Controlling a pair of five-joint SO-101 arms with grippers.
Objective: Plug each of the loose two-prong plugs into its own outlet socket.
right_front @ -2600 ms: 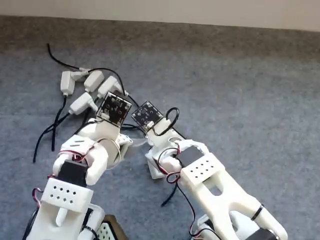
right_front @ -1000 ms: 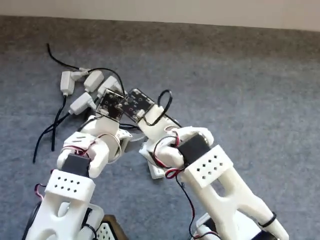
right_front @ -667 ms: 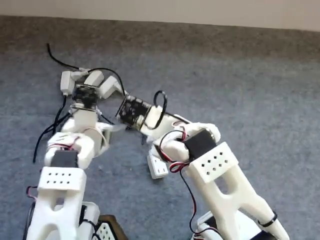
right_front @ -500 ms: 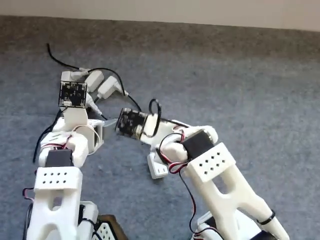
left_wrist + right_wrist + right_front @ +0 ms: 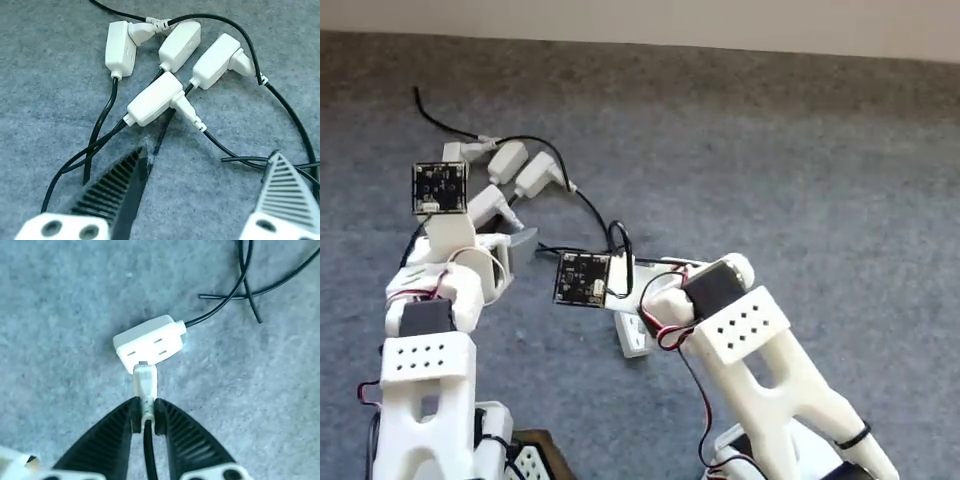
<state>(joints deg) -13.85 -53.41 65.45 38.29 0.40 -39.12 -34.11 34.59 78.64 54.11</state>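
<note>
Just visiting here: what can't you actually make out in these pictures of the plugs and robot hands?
Right wrist view: how high the plug in the right hand is above the outlet block; the view from above hides that.
High view: the right arm covers part of that block.
Left wrist view: where the black cords lead; the picture's edges cut them off.

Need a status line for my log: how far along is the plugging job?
Done: nothing for certain. Some white blocks in the cluster seem to have plugs joined, but I cannot count them. In hand: the right gripper is shut on a plug held above an outlet block, not yet in a socket. Left: plug it in, then check the cluster, over which the left gripper hangs open.
</note>
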